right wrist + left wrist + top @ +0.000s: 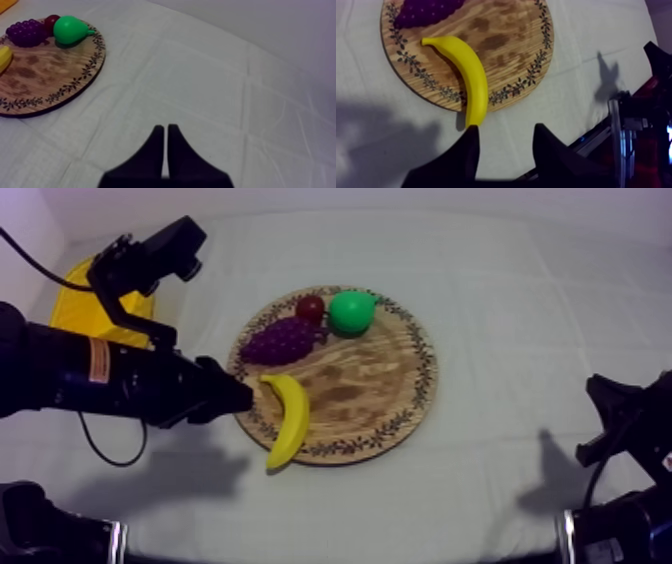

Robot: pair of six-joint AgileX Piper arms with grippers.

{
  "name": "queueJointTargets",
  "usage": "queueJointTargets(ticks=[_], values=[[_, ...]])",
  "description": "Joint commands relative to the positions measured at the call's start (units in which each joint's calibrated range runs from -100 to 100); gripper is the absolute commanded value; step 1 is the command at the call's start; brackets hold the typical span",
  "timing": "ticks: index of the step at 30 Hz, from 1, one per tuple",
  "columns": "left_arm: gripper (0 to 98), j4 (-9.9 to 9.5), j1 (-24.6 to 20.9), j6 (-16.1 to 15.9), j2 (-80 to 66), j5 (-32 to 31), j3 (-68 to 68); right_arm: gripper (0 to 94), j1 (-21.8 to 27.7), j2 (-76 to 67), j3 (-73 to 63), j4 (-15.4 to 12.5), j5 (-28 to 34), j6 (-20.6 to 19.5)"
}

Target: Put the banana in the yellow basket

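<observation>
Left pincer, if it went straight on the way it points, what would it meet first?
Most likely the curved yellow banana on the round wooden board, just ahead of the open left pincer; how high the pincer rides is unclear.

Dim, soft light with a violet cast falls from above on the cloth [480, 488]. The left arm [110, 378] throws a broad grey shadow there, the banana [475, 82] a small dark one on the board [506, 50] beside it.

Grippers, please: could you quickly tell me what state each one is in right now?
Left gripper: open, empty, near the banana.
Right gripper: shut on nothing.
</observation>
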Motion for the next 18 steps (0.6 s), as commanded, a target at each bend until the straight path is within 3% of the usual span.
queueJointTargets(ticks=[1,10,18], values=[[47.0,-0.31,0.2,1.3,0.1,0.4,0.0,0.5,0.0,0.0,0.0,0.0,0.1,0.0],[46.6,-0.91,0.5,3.3,4.0,1.5,-0.6,0.5,0.0,0.0,0.0,0.0,0.1,0.0],[46.6,-0.21,0.8,4.1,14.1,2.1,-3.6,0.5,0.0,0.0,0.0,0.0,0.1,0.0]])
